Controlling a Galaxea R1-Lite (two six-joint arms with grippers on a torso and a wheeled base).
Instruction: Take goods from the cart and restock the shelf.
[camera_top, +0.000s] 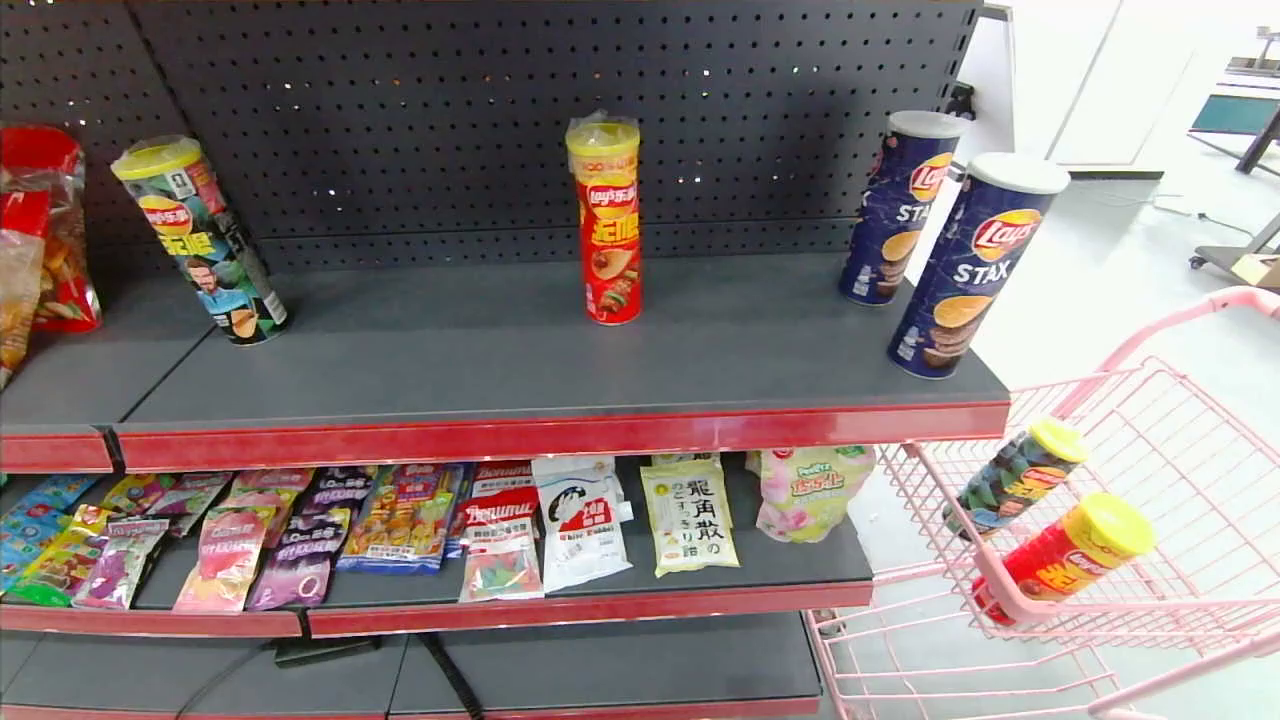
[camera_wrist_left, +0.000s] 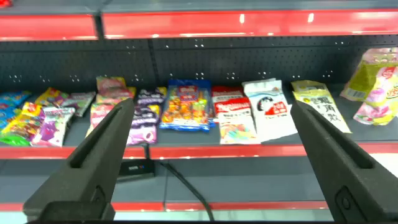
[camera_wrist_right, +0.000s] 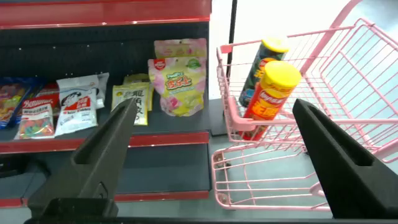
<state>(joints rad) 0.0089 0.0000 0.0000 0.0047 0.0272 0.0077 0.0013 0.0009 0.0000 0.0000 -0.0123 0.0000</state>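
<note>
Cart (camera_top: 1200, 603): red tube (camera_top: 1065, 555), dark tube (camera_top: 1015, 478), seemingly propped against wire, awaiting shelf (camera_top: 450, 350); left jaws, right jaws gaping, empty.

The head camera looks down on the shelf (camera_top: 450, 350) and cart (camera_top: 1180, 440), while both low wrist cameras face forward, sharing the lower tier's snack bags (camera_wrist_left: 186, 106).
</note>
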